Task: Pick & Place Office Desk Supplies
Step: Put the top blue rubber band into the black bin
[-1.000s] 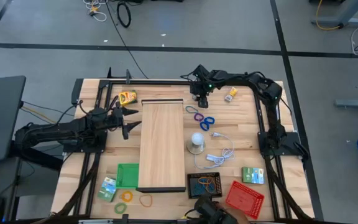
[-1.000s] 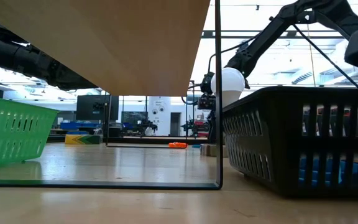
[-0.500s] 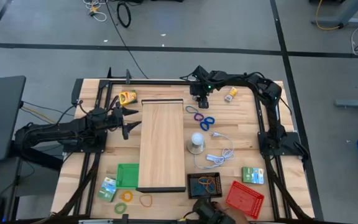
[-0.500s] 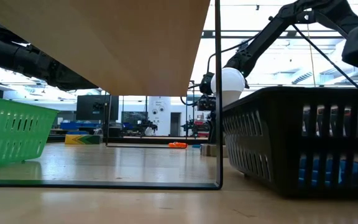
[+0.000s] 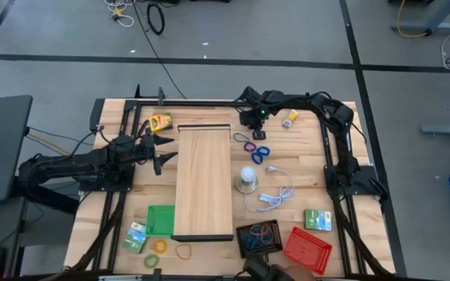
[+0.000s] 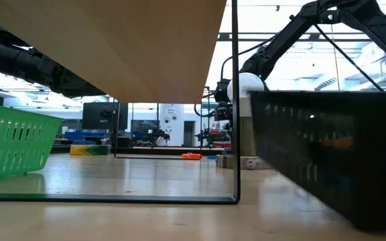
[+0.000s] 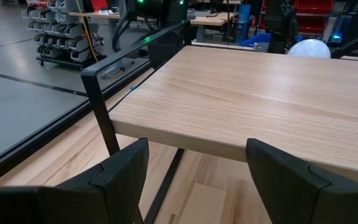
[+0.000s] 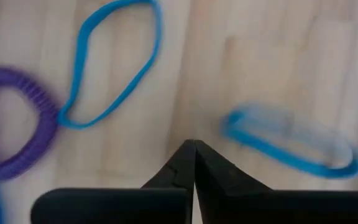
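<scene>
My right gripper points down at the far side of the table, shut, with nothing showing between its fingers. Its tips stand over bare wood between a light blue band, a purple coil ring and a second blue loop; whether they touch the table I cannot tell. From above, the purple ring and blue loops lie flat just nearer than the gripper. My left gripper waits open, level, at the left edge of the pale wooden board.
A white bulb and white cable lie right of the board. At the near edge are a green tray, a black tray tilted beside a person's hand, a red tray and green boxes. A yellow box lies far left.
My right gripper has turned and tipped a little over the bands, moving slightly toward the near side. The black tray at the near edge has been shifted and turned askew by a person's hand; in the low view it now looms larger and blurred.
</scene>
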`<move>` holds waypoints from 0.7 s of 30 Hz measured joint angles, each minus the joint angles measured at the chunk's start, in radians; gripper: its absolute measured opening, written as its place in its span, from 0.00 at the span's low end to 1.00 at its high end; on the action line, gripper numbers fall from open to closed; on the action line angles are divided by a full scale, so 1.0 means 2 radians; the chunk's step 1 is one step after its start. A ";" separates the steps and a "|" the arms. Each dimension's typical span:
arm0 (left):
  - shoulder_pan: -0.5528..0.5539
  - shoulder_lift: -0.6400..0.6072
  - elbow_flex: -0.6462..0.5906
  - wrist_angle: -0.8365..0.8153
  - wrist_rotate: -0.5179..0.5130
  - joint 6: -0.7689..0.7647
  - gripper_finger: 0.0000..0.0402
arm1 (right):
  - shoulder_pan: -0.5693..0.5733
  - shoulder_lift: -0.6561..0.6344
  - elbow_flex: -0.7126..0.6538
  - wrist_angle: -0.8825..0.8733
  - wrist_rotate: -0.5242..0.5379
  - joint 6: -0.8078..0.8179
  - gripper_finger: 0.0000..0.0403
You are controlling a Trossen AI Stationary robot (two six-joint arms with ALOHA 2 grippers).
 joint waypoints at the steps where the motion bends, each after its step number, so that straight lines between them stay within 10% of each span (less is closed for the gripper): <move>1: 0.000 0.000 0.000 0.000 0.000 0.000 0.68 | 0.001 0.000 0.000 -0.011 0.000 0.002 0.03; 12: 0.000 0.000 0.000 0.000 0.002 0.001 0.68 | 0.018 -0.016 -0.004 -0.041 0.047 0.037 0.03; 21: 0.000 0.000 0.000 0.000 0.002 0.002 0.68 | 0.017 -0.025 -0.003 0.037 0.090 0.027 0.35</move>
